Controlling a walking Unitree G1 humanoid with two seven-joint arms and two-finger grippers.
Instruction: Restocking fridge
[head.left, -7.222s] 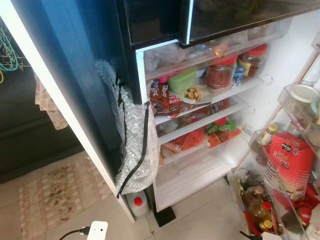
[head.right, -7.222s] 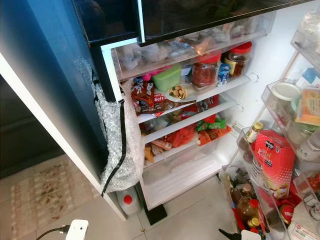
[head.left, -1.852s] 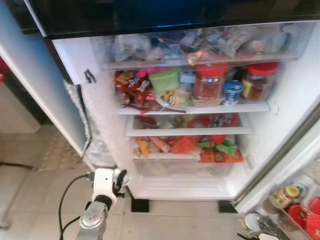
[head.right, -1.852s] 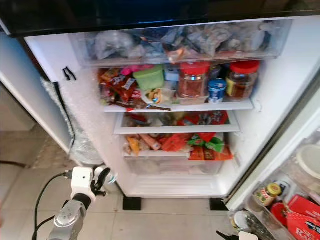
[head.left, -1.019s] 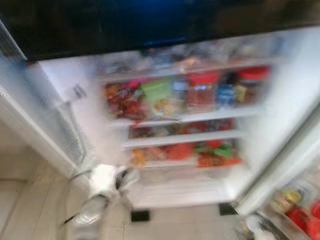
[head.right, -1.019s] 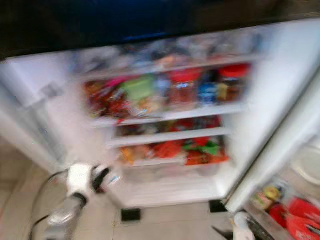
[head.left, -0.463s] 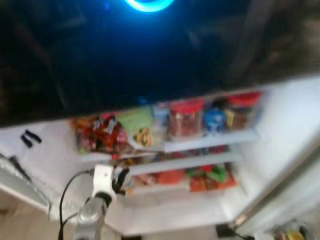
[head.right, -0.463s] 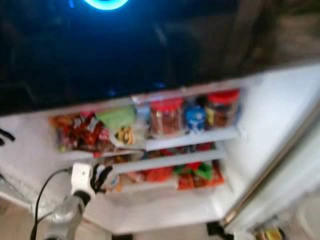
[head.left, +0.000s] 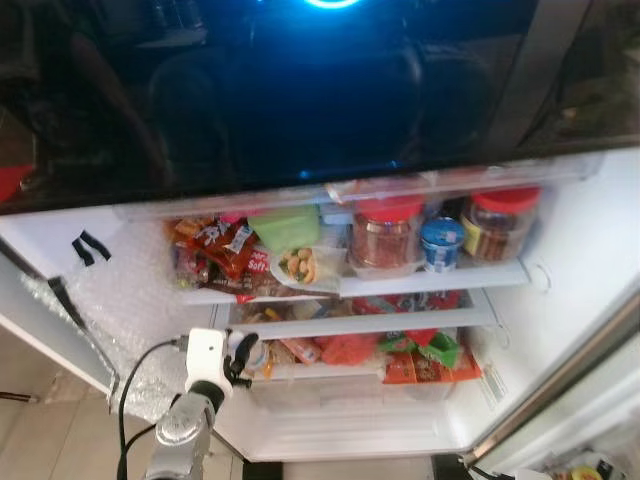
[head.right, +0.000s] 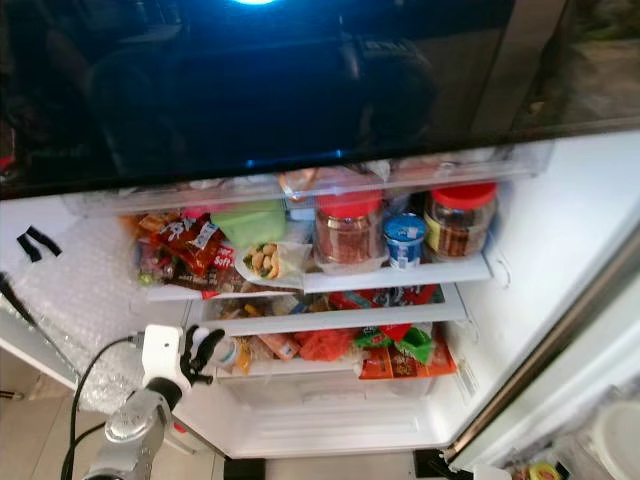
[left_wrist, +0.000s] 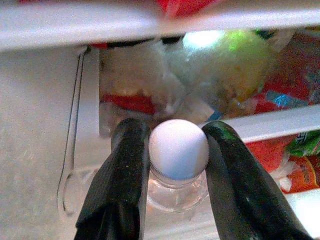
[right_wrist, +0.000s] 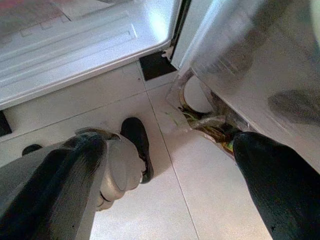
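My left gripper (head.left: 243, 358) is raised at the left end of the open fridge's lower shelves (head.left: 400, 320). It is shut on a small clear bottle with a round white cap (left_wrist: 178, 149), and its black fingers (left_wrist: 127, 170) press both sides of the cap. Red, orange and green food packets (head.left: 415, 350) lie on the shelf just beyond the bottle. My right gripper (right_wrist: 170, 185) hangs low over the tiled floor by the fridge's foot, its fingers spread wide with nothing between them.
The shelf above carries two red-lidded jars (head.left: 384, 235), a blue cup (head.left: 440, 243), a green container (head.left: 284, 225) and snack packets (head.left: 215, 250). A dark glossy upper door (head.left: 300, 80) overhangs. Bubble wrap (head.left: 110, 300) covers the left side. The open door (head.left: 570, 390) stands at right.
I have turned to face the fridge, and the camera has tilted up and steadied. The left arm has risen with the bottle to the lower shelves.
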